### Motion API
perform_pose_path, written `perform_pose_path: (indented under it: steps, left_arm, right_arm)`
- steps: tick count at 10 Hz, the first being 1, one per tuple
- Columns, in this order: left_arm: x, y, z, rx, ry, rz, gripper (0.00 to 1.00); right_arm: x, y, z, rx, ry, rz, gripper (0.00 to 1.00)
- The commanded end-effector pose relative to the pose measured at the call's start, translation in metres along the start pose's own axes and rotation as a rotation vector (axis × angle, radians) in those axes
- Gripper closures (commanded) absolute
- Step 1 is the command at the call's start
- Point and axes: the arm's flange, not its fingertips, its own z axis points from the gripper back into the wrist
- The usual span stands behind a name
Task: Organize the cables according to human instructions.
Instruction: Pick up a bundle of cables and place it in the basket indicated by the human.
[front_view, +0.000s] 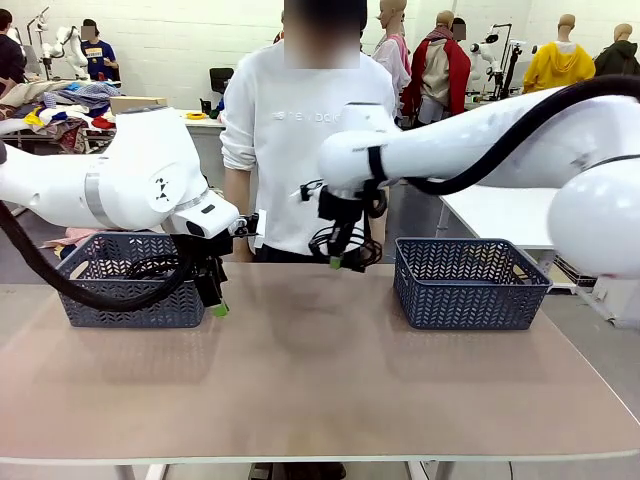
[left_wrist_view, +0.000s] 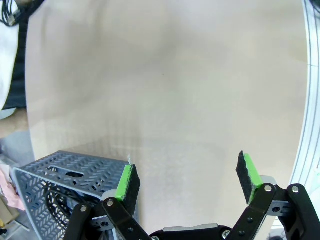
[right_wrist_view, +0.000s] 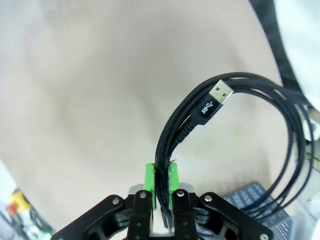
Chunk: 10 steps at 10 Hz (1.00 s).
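Observation:
My right gripper hangs above the table's far middle, shut on a coiled black cable. In the right wrist view the green pads of that gripper pinch the bundled strands of the cable, and a silver USB plug sticks up from the coil. My left gripper is open and holds nothing, just right of the left basket. Its pads stand wide apart around the gripper's middle over bare tabletop. Another black cable lies inside the left basket.
A second grey basket stands at the right of the table; its corner shows below the held coil. A person in a white top stands at the far edge behind the middle. The brown tabletop lies between the baskets.

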Motion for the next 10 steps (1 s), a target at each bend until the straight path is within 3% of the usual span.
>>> perform_pose_path:
  steps: [1,3,7,8,9,10]
  left_arm:
    - [-0.001,-0.001,0.001,0.004,0.000,0.005,0.00]
    - [-0.001,-0.001,0.001,0.004,0.000,0.005,0.00]
    - [-0.001,-0.001,0.001,0.004,0.000,0.005,0.00]
    - [-0.001,-0.001,0.001,0.004,0.000,0.005,0.00]
    - [-0.001,-0.001,0.001,0.004,0.000,0.005,0.00]
    - [-0.001,-0.001,0.001,0.004,0.000,0.005,0.00]
  right_arm:
    - [-0.042,0.009,0.033,0.058,0.005,0.151,1.00]
    - [-0.082,-0.001,0.058,0.065,0.007,0.253,1.00]
    - [-0.150,-0.019,0.078,0.107,-0.004,0.329,1.00]
    - [-0.159,-0.023,0.079,0.076,-0.018,0.342,1.00]
    - [-0.131,-0.025,0.079,0.094,0.019,0.287,1.00]
    - [-0.131,-0.025,0.079,0.094,0.019,0.287,1.00]
